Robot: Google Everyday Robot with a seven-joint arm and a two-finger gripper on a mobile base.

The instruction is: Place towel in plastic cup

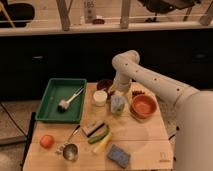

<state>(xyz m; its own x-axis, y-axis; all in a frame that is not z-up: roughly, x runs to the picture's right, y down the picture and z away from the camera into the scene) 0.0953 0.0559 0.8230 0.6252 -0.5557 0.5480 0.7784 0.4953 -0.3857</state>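
On a light wooden table [145,135] before a dark counter [60,55], the short white plastic cup [100,97] is seen just right of a green plastic tray [52,100]. Immediately right of the cup, the pale crumpled towel [118,105] lies on the table below the open jaws of the white arm's gripper [118,94], beside an orange bowl [144,106]. A grasp is judged to be needed before a short leftward carry and release.
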